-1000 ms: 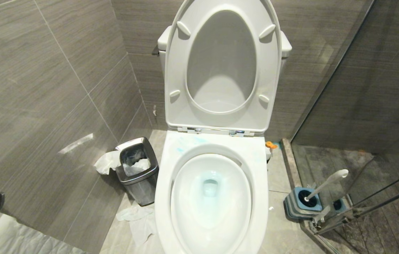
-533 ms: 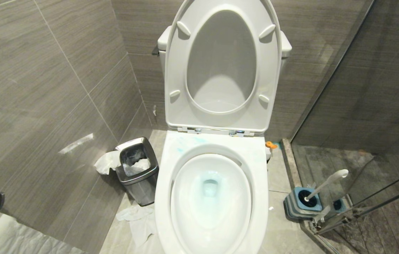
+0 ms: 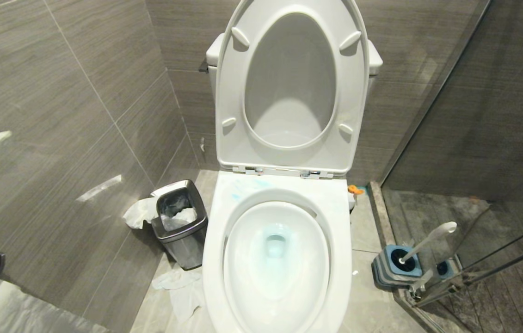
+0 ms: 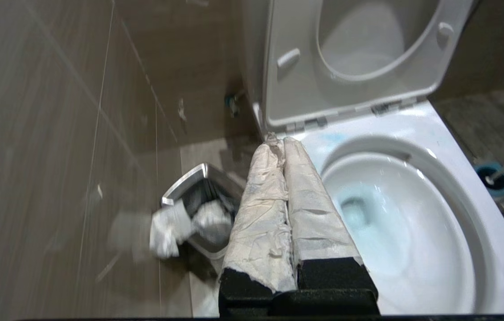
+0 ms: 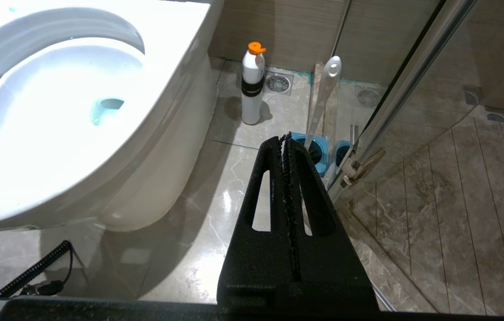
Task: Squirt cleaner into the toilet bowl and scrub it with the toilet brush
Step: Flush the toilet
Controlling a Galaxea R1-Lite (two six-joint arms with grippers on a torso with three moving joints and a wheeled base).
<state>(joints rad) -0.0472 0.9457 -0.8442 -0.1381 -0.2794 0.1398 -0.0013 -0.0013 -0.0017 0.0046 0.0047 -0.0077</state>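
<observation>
My left gripper (image 4: 278, 142) shows clearly only in its wrist view: the two fingers (image 4: 260, 209), wrapped in white covering, are pressed together with nothing between them, held above the floor between the bin (image 4: 202, 196) and the toilet bowl (image 4: 412, 147). In the head view its fingers are just a pale blur at the left edge. My right gripper (image 5: 285, 138) is outside the head view; its black fingers (image 5: 309, 196) are closed flat against each other, empty, held above the height of the bowl's rim, to the front right of the bowl.

The toilet brush (image 3: 427, 239) stands tilted in its blue-and-grey holder (image 3: 393, 266) on the floor to the right of the bowl, against the glass partition (image 3: 497, 138). Its bristle head is down inside the holder and cannot be seen; only the white handle (image 5: 323, 98) sticks out. Part of the holder is hidden behind my right fingers.

The toilet bowl (image 3: 340, 217) has seat and lid (image 3: 233, 115) raised. Cleaner (image 3: 276, 243) tints the water at the bottom pale blue, with faint blue smears (image 3: 243, 187) on the back of the rim. The bowl's front edge is cut off by the frame.

A white bottle with an orange cap (image 5: 252, 84) stands on the floor behind the bowl's right side; in the head view only its cap peeks out. The steel-rimmed bin (image 3: 180, 224) holds crumpled white paper (image 3: 179, 215), and more paper lies on the floor (image 3: 180, 289) around it.
</observation>
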